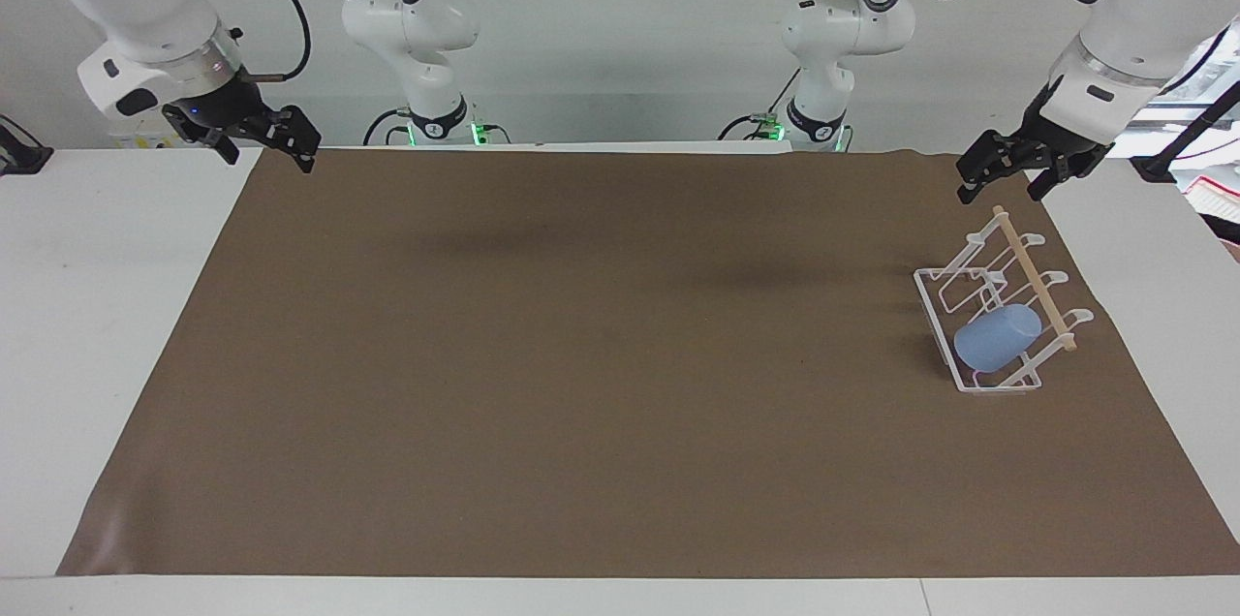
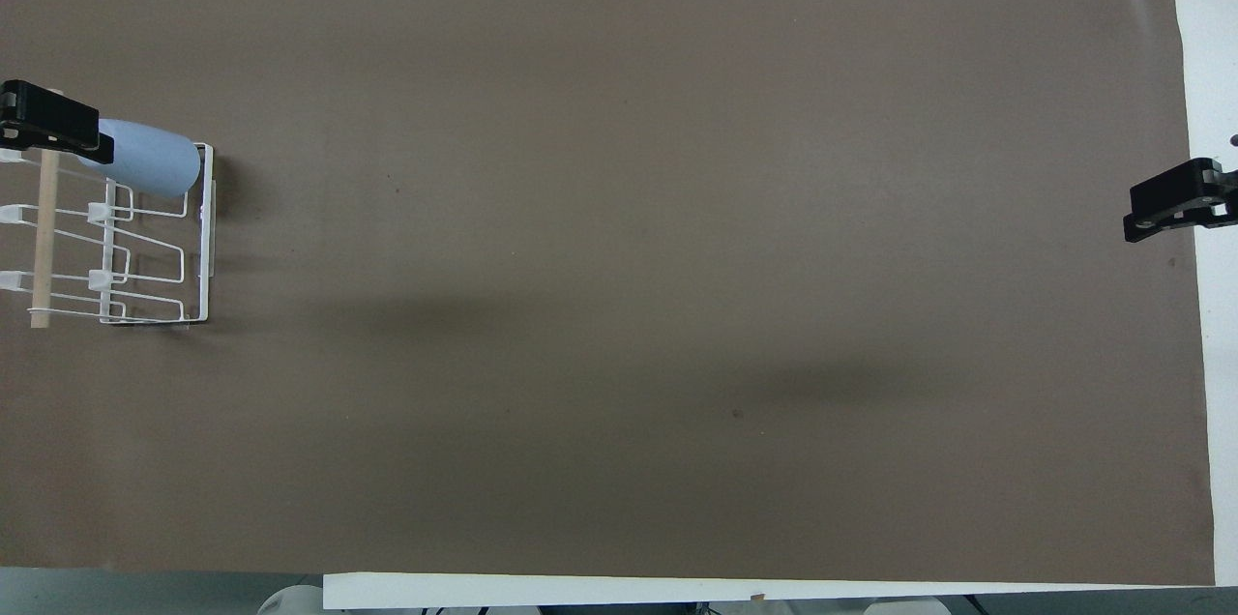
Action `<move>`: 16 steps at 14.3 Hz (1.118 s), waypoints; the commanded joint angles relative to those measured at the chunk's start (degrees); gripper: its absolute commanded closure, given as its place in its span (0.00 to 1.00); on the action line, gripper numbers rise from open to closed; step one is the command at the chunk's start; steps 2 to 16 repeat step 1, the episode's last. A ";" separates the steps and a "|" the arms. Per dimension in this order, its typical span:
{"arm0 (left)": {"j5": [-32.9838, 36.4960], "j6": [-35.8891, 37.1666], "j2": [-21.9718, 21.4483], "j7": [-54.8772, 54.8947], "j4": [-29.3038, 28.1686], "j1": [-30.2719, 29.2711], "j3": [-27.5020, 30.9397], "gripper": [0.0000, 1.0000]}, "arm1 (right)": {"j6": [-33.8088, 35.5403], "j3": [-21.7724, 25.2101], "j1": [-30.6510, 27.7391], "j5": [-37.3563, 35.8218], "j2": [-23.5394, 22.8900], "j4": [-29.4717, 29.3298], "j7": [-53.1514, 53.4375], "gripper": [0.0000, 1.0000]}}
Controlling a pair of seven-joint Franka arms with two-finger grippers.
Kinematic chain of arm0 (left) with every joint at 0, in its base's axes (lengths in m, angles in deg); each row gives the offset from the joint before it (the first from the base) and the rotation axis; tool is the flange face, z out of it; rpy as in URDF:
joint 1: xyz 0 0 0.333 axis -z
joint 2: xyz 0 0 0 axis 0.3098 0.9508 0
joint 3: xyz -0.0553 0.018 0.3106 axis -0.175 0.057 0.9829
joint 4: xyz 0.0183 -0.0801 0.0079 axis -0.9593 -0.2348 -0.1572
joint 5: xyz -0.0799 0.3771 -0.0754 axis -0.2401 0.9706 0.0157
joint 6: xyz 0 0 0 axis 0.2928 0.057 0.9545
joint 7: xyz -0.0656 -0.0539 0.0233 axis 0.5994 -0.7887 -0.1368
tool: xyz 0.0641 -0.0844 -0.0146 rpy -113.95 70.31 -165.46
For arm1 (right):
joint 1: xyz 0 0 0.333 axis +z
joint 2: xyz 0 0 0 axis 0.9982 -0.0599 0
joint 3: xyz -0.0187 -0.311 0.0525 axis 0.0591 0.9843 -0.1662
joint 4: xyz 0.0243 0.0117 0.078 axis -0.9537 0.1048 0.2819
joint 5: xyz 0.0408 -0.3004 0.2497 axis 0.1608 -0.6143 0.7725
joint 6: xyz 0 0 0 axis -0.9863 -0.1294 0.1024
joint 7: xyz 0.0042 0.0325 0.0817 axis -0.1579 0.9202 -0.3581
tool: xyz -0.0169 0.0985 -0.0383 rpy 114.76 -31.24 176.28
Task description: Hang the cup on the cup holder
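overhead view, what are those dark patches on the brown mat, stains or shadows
Overhead view: soft-edged shadows on the brown mat, no hard outline, with a narrower one beside the cup holder. Facing view: similar blurred patches lie on the mat toward the robots, and the cup shows no glare.

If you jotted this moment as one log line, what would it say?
cup: hung on cup holder | left gripper: open, raised over the holder's far end | right gripper: open, waiting

cup (image 1: 996, 338) on cup holder (image 1: 935, 301), holder on mat (image 1: 581, 354) at left arm's end of table (image 1: 58, 306)
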 commanded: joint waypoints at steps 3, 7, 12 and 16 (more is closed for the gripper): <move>0.54 2.78 1.02 0.91 2.33 0.77 0.34 0.00 | -0.14 -0.36 -0.74 0.82 1.24 1.44 -0.75 0.01; 0.54 2.78 1.02 0.91 2.33 0.77 0.34 0.00 | -0.14 -0.36 -0.74 0.82 1.24 1.44 -0.75 0.01; 0.54 2.78 1.02 0.91 2.33 0.77 0.34 0.00 | -0.14 -0.36 -0.74 0.82 1.24 1.44 -0.75 0.01; 0.54 2.78 1.02 0.91 2.33 0.77 0.34 0.00 | -0.14 -0.36 -0.74 0.82 1.24 1.44 -0.75 0.01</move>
